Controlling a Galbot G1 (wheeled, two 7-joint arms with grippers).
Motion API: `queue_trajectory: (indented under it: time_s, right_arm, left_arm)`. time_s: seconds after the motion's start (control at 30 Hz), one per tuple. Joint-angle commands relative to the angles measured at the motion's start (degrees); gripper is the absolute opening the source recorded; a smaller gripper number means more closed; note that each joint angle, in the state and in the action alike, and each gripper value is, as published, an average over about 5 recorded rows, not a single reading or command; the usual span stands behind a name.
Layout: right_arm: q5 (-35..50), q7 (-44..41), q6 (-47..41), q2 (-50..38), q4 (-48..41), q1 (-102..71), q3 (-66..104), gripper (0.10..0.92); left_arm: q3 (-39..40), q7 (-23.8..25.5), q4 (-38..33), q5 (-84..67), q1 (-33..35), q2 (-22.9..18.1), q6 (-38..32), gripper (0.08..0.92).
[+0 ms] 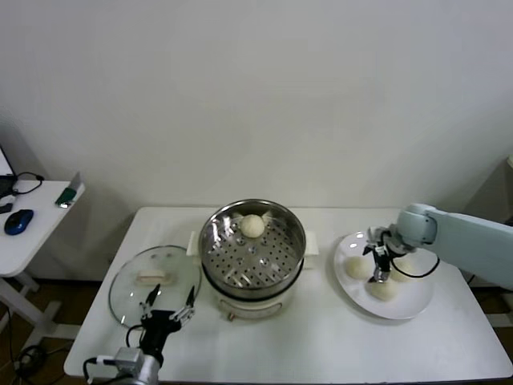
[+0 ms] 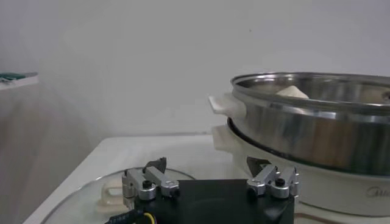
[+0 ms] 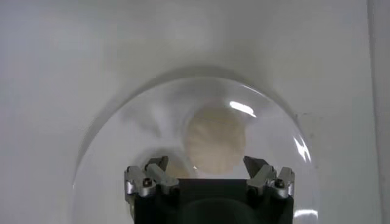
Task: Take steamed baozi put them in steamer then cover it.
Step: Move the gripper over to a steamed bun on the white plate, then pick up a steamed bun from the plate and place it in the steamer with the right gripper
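A: Which step is judged to be in hand?

B: The loading of the steamer (image 1: 252, 255). 1 steamed baozi (image 1: 252, 225) is already seen on the perforated tray, at about 12 o'clock inside the pot. 3 more are counted on the white plate (image 1: 401, 306), which is set at 3 o'clock from the steamer. The right gripper (image 1: 378, 265) is held over the plate among those buns, its jaws spread wide with nothing between them. In the right wrist view 1 bun (image 3: 214, 140) is framed just ahead of the open fingers (image 3: 148, 179).

A: What is called for next?

B: It is judged that the gripper must be lowered around that bun and closed gently, since soft dough would be dented by a hard squeeze. The bun would then be lifted and carried toward 9 o'clock, over the steel rim, and set on a bare part of the tray.

A: And the left arm?

B: The left gripper (image 1: 168, 307) is parked near the table's front edge, just at the 6 o'clock rim of the cover (image 1: 154, 277), jaws open and empty. The cover lies flat at 9 o'clock from the steamer, not yet used.

A: How do the buns look?

B: Round, smooth and cream-white. Whether the gripper touches any bun cannot be made out; probably not.
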Motion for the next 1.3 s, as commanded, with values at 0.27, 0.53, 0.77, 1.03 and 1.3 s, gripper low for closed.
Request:
queue_trajectory:
  time_s: [0.27,0.53,0.77,1.03,1.3]
  right_arm:
    - [-0.6,0.2,-0.2,3.4,-6.2,-4.9,4.8,0.821]
    - [-0.3,-0.3,0.5,3.5,-6.1,-5.0,5.6,0.717]
    - [1.1,-1.9,0.8,1.7,-3.4,-1.0,2.9,0.673]
    - [11.5,-4.4,1.9,0.2,4.0,24.7,-15.2,0.668]
    - [27.1,-5.6,-0.2,8.0,12.5,49.4,-25.6,0.67]
  left_arm:
    - [0.2,0.0,-0.1,0.3,0.2,0.0,0.0,0.823]
    - [0.2,0.0,-0.2,0.4,0.3,0.0,0.0,0.823]
    - [0.4,0.0,-0.5,0.6,0.4,-0.1,-0.1,0.823]
    - [0.2,-0.1,-0.6,0.3,0.4,0.3,-0.1,0.823]
    - [0.6,0.0,-0.2,-0.2,-0.2,0.6,-0.1,0.823]
